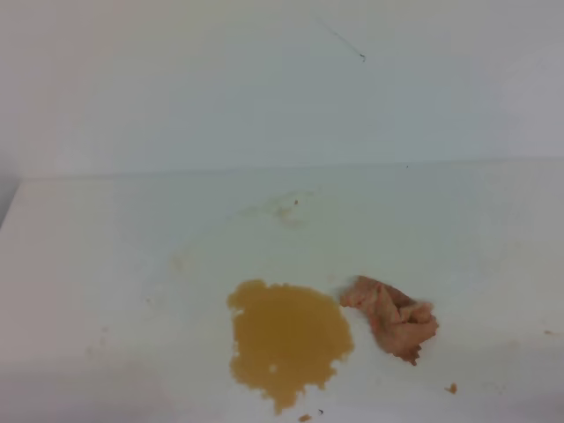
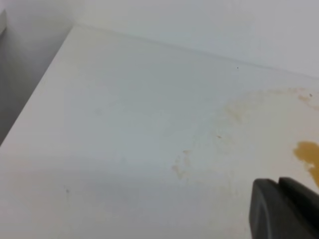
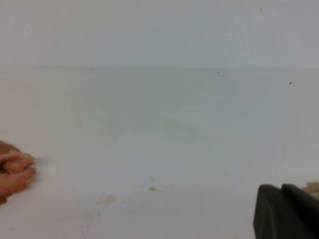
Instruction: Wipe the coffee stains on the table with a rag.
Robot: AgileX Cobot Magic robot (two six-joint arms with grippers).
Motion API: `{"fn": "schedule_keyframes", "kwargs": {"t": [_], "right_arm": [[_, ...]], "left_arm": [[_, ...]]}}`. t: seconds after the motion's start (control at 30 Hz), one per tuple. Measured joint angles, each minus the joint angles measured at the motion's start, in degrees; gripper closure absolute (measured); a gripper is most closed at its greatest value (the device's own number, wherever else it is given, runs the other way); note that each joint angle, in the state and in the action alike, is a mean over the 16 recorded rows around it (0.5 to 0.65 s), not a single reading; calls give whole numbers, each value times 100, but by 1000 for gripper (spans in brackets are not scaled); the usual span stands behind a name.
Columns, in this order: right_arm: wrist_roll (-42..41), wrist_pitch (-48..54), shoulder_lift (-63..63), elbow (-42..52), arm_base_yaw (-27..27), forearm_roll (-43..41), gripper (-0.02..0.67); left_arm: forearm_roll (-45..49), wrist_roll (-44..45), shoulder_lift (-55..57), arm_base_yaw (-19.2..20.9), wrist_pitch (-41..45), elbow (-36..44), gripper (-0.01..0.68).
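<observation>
A palm-sized amber puddle, the largest of the coffee stains (image 1: 286,339), lies on the white table (image 1: 106,264) near its front middle. Its edge also shows in the left wrist view as a stain (image 2: 310,152) at the far right. Just right of the puddle, touching its upper right edge, the crumpled pinkish-orange rag (image 1: 392,319) lies; the right wrist view catches the rag (image 3: 12,172) at its left border. No arm shows in the high view. My left gripper (image 2: 279,181) and right gripper (image 3: 281,186) each show dark fingers pressed together, holding nothing.
Small brown spots (image 1: 451,388) sit right of and below the puddle. Faint yellowish marks (image 1: 282,207) lie farther back, and pale smears (image 2: 182,164) left of the puddle. A white wall (image 1: 264,88) rises behind the table. The table's left edge (image 2: 30,109) drops off.
</observation>
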Motion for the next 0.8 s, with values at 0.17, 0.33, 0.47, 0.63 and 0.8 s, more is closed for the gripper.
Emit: {"fn": "schedule_keyframes", "kwargs": {"t": [0.17,0.33,0.47,0.63,0.8], "right_arm": [[0,-121,0,0,0,-59,652],[1,-544,0,0,0,-57,652],[3,-1058,0,0,0,-49,652],[9,-1864,0,0,0,-26,652],[85,-2672,0,-1,0,128,652]], "left_arm": [[0,0,0,0,0,0,675],[0,0,9,0,0,0,675],[0,0,0,0,-6,14,675],[0,0,0,0,-6,14,675],[0,0,0,0,-6,14,675]]}}
